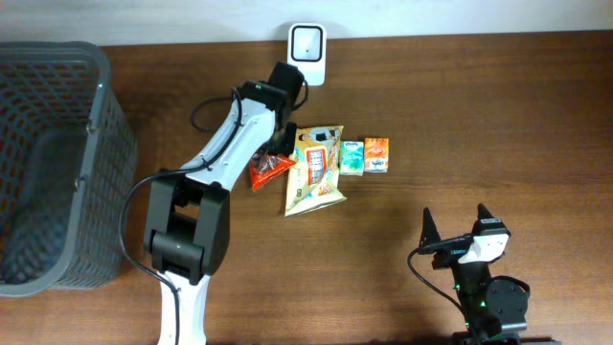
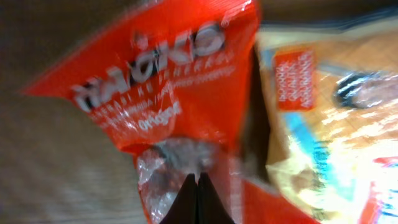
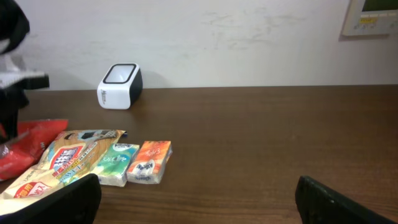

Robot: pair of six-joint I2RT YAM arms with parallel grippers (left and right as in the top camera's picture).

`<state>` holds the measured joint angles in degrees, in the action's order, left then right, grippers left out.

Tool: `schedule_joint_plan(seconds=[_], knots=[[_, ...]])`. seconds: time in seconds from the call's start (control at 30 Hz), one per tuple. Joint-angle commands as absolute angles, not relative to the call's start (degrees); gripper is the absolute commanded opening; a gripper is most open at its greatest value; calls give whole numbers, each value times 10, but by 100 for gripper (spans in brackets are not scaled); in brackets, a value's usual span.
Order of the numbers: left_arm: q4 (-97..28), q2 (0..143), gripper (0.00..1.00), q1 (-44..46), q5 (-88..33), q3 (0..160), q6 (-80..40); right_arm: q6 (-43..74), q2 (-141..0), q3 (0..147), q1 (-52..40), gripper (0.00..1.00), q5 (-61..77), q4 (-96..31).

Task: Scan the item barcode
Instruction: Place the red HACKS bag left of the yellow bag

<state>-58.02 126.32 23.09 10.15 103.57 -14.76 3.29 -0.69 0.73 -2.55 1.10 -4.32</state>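
A red snack packet (image 1: 271, 170) lies on the table against a yellow snack bag (image 1: 314, 171). My left gripper (image 1: 283, 144) hangs just over its far end. The left wrist view is blurred: the red packet (image 2: 174, 81) fills its middle, and my left gripper (image 2: 198, 180) is shut, tips together over the packet's clear crinkled window. I see no film between them. The white barcode scanner (image 1: 306, 46) stands at the table's back edge, also in the right wrist view as scanner (image 3: 119, 86). My right gripper (image 1: 458, 225) rests open at the front right, nothing between its fingers (image 3: 68, 202).
A green tissue pack (image 1: 352, 156) and an orange one (image 1: 376, 154) lie right of the yellow bag. A large grey basket (image 1: 105, 125) fills the table's left side. Bare brown wood lies between the items and my right gripper (image 3: 196, 199).
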Motion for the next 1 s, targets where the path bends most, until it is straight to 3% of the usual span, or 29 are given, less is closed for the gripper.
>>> schedule_joint_plan(seconds=[0.0,0.07,0.2,0.27,0.33,0.43,0.6,0.67,0.73,0.83,0.9,0.93,0.97], knots=[[-552,1267,0,232,46,970,-171,39,-4,3,-23,99,12,-45],[-542,1267,0,232,46,947,-170,39,-4,3,-23,99,12,-45],[-663,1260,0,220,204,1037,-152,39,-4,3,-23,99,12,-45],[-740,1258,0,217,175,1161,-156,39,-4,3,-23,99,12,-45],[-738,1258,0,217,100,1195,-156,39,-4,3,-23,99,12,-45],[-729,1259,0,217,27,1159,-158,39,-4,3,-23,99,12,-45],[-664,1259,0,217,23,1020,-176,39,-4,3,-23,99,12,-45],[-623,1259,16,215,35,961,-175,39,-4,3,-23,99,12,-45],[-628,1256,3,205,64,968,-175,39,-4,3,-23,99,12,-45],[-696,1249,5,187,63,1086,-175,39,-4,3,-23,99,12,-45],[-761,1242,41,176,63,1224,-175,39,-4,3,-23,99,12,-45],[-782,1241,95,173,63,1286,-175,39,-4,3,-23,99,12,-45],[-788,1241,99,172,66,1326,-175,39,-4,3,-23,99,12,-45]])
